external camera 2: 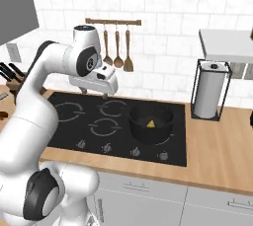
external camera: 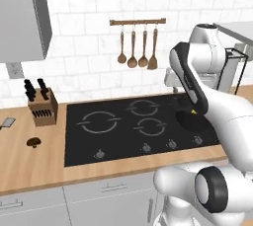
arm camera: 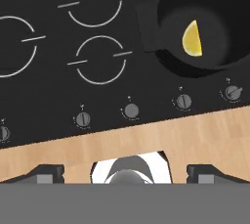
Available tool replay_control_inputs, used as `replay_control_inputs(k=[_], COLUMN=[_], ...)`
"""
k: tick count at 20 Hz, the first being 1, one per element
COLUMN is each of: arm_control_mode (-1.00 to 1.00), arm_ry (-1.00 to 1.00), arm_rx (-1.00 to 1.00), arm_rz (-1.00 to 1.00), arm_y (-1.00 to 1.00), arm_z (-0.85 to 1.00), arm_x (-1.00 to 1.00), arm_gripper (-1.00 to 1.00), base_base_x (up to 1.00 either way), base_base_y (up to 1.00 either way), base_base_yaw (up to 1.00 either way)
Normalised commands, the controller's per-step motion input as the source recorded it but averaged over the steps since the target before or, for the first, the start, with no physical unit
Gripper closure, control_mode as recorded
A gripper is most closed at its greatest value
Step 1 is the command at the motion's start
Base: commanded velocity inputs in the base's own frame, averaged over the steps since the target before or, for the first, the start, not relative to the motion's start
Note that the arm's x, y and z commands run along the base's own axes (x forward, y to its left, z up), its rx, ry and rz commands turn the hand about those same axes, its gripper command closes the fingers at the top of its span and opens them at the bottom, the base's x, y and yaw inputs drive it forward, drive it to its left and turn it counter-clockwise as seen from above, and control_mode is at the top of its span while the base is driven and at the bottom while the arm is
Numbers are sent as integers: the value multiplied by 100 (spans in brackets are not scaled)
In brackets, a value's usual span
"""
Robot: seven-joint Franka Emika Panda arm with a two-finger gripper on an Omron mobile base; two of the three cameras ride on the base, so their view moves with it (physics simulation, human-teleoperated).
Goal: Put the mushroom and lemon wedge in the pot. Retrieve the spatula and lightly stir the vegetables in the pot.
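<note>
The low black pot (external camera 2: 150,121) stands on the hob's front right ring, and the yellow lemon wedge (external camera 2: 150,124) lies inside it. The hand view looks down on the pot (arm camera: 205,17) with the lemon wedge (arm camera: 192,38) on its floor. My gripper (external camera 2: 94,93) hangs open and empty above the back middle of the hob, left of the pot. Its fingertips (arm camera: 46,173) stand wide apart. The brown mushroom (external camera: 33,142) lies on the wooden counter left of the hob. A grey blade, probably the spatula (external camera: 7,123), lies on the counter left of the mushroom.
A knife block (external camera: 43,104) stands behind the mushroom. Wooden spoons and a wooden spatula hang on a wall rail (external camera: 138,47) above the black hob (external camera: 99,141). A paper towel holder (external camera 2: 210,89) stands on the counter to the right.
</note>
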Motion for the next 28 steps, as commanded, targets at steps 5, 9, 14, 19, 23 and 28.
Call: replay_control_inputs(k=[5, 9, 14, 19, 23, 28], arm_control_mode=[100, 100, 100, 100, -100, -100], arm_ry=[0, 0, 0, 0, 0, 5], arm_rx=[0, 0, 0, 0, 0, 4], arm_rz=[0, 0, 0, 0, 0, 0], arm_y=[0, 0, 0, 0, 1, -17], arm_z=[0, 0, 0, 0, 0, -51], arm_x=[0, 0, 0, 0, 0, 4], arm_gripper=[-100, -100, -100, -100, -100, -100], base_base_x=[-11, 0, 2, 15, 0, 0], base_base_y=[100, 100, 100, 90, 0, 0], base_base_yaw=[1, 3, 3, 0, 0, 0])
